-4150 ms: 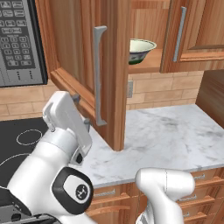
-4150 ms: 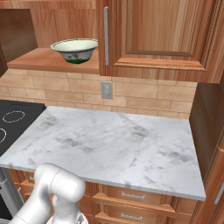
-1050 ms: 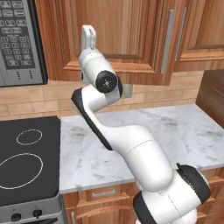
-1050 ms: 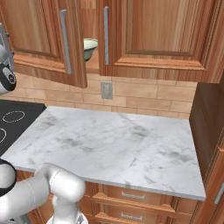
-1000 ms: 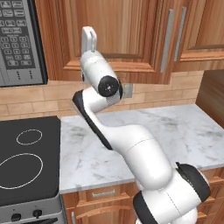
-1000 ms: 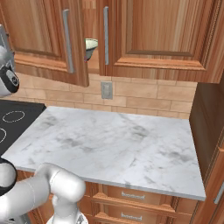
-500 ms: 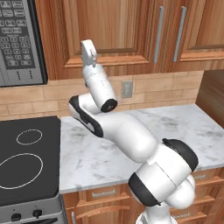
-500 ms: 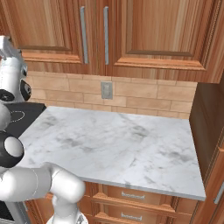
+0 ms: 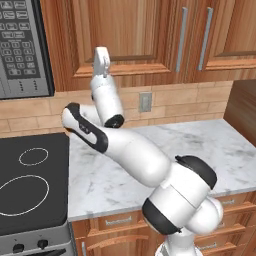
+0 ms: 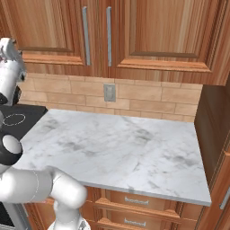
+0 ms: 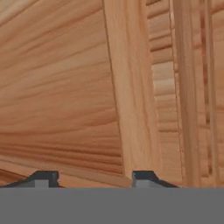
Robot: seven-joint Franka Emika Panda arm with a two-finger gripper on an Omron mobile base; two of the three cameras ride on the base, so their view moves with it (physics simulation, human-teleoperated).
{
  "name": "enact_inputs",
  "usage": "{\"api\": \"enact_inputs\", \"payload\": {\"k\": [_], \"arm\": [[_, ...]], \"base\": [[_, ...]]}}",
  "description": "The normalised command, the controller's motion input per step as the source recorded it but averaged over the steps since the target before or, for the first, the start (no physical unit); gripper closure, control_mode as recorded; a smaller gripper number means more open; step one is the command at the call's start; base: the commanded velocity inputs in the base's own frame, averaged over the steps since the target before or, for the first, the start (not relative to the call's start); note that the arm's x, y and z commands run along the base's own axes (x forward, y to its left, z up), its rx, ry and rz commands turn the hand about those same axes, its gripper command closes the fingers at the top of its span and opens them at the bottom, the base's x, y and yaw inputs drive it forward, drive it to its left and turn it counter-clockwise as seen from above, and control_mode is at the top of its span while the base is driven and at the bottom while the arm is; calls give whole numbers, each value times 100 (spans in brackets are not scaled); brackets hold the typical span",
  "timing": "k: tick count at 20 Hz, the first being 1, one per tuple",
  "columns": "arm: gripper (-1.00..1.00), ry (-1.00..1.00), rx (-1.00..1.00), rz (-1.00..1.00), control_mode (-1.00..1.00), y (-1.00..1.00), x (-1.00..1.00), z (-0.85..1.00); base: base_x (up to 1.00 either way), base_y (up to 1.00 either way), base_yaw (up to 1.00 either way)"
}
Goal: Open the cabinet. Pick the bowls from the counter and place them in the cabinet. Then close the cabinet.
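Since the earlier frame, the cabinet (image 9: pixel 130 45) door has been shut. Gripper (image 9: pixel 101 56) is raised against it; fingers (image 11: pixel 43 177) stand apart, nothing gripped.

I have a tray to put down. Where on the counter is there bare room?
The counter lies bare from the stove top across to the wooden side panel, and back to the brick wall with the outlet. Crowding is only near the stove end, where the arm leans over.
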Motion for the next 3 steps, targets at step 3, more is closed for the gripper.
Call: {"api": "enact_inputs", "payload": {"k": [3], "arm": [[-100, 36, 23, 1, -100, -19, 100, 0]], "base": [[0, 0, 0]]}}
